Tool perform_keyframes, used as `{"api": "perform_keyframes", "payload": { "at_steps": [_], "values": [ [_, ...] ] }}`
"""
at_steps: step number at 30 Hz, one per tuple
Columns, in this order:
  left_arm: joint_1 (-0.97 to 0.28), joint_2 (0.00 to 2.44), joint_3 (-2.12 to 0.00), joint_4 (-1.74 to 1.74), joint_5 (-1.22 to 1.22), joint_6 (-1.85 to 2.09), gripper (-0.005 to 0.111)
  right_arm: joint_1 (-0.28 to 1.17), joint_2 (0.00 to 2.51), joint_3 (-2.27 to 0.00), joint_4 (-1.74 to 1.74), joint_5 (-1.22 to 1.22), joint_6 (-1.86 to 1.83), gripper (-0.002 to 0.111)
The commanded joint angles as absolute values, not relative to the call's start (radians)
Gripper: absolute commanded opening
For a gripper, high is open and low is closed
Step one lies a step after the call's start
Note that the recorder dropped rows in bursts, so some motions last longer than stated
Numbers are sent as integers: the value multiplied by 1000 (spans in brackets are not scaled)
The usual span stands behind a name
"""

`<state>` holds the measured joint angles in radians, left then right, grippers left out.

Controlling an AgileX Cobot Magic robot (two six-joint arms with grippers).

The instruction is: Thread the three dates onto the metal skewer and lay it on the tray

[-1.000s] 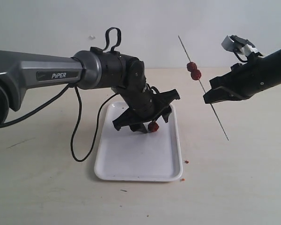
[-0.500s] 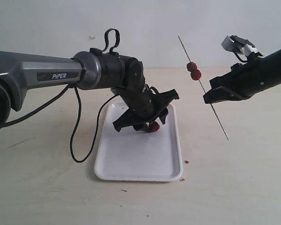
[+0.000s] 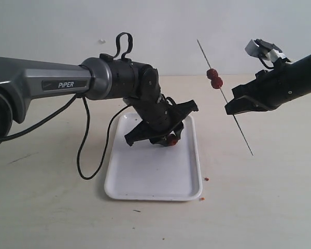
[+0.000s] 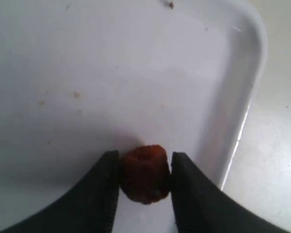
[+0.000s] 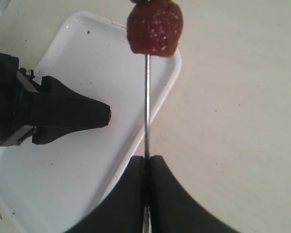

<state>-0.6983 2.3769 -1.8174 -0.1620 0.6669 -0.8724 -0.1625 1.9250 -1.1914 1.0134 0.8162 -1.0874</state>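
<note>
- The left arm reaches in from the left with its grey forearm nearly level. Its black wrist bends steeply down over the far right part of the tray (image 3: pixel 145 176).
- The left gripper (image 3: pixel 167 139) points down at the tray floor. Its two black, wedge-shaped fingers (image 4: pixel 106 194) press against both sides of the third date (image 4: pixel 144 172), with no gap showing on either side. Whether that date rests on the tray or hangs just above it cannot be told.
- The right arm comes in from the right, held well above the table (image 3: pixel 259 207) and angled slightly downward.
- The right gripper (image 3: pixel 229 109) is pinched tight on the metal skewer (image 3: pixel 243 135), gripping it below the middle.
- The skewer is a thin, straight, grey rod. It is tilted, with its top leaning left and its lower tip to the right.
- Two dates (image 3: pixel 214 78) sit threaded on the skewer above the grip, touching each other.
- The dates are dark red-brown, roundish and wrinkled.
- The tray is white, glossy and rectangular, with rounded corners and a low rim.
- The table is pale and matte, and small red crumbs (image 3: pixel 206 179) lie just right of the tray.
</note>
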Motion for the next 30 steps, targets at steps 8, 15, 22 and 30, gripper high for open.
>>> {"api": "perform_keyframes", "payload": {
  "at_steps": [8,15,22,30],
  "values": [
    [-675,2384,-1817,-219,669,-796,26,-164,1920,-1194,1021,823,-1098,0],
    [-629,2380,-1817,-451,675,-532,21,-164,1920,-1194,1019,823,-1098,0],
    [-595,2344,-1817,-475,675,-434,21,-164,1920,-1194,987,891,-1098,0],
    [-516,2255,-1817,-479,687,-363,21,-164,1924,-1181,975,1007,-1098,0]
  ]
}}
